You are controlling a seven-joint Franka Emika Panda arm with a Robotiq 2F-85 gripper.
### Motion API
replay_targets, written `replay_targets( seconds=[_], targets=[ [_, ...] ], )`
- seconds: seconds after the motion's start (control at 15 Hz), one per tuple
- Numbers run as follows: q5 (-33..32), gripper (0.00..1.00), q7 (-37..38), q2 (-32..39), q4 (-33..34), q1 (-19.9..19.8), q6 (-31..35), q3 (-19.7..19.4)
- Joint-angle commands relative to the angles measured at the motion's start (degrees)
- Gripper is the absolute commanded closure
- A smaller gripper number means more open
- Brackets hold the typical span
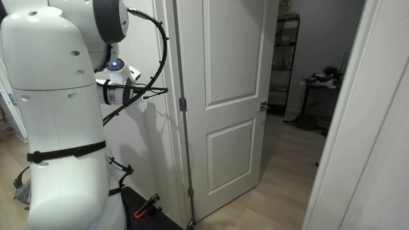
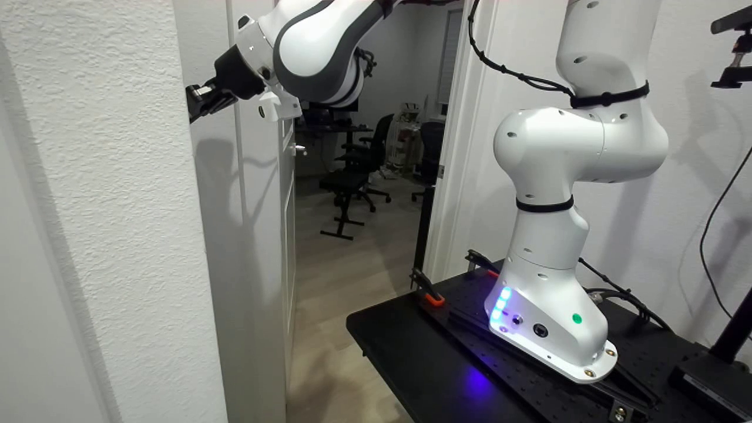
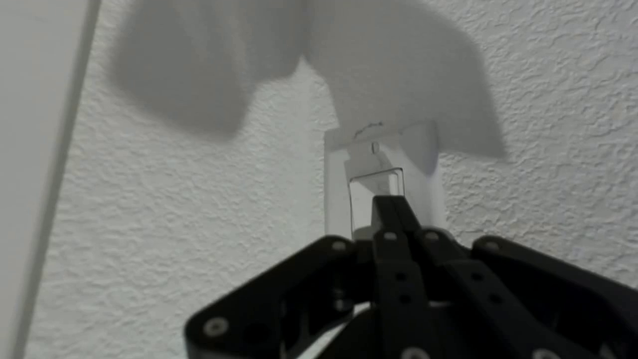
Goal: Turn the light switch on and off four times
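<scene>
In the wrist view, a smooth pale strip slants down the left side, next to a textured wall. A broad grey shadow falls across the top of that wall. Right of the middle, the light switch, white and rectangular, sits in a white wall plate, its lower part covered by the end effector. The end effector is clenched, its two black fingers pressed together before the switch's right side; whether they touch it cannot be told. In an exterior view, again from the left, the end effector reaches to a wall edge that hides its tips. Then come a door standing open, its metal handle, a dark office chair in the room beyond, orange-tipped clamps on a black tabletop, the white arm's base with blue lights, and a black stand at the far right.
</scene>
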Motion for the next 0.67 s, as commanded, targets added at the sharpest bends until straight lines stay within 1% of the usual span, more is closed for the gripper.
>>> replay_targets(
  seconds=[0.0, 0.27, 0.6],
  targets=[
    [-0.13, 1.0, -1.24, 0.46, -0.34, 0.0, 0.18, -0.08],
    [-0.16, 1.0, -1.88, 1.01, -1.12, 0.0, 1.6, 0.02],
    [0.9, 1.0, -4.27, 2.38, -2.52, 0.0, 5.43, 0.53]
  ],
)
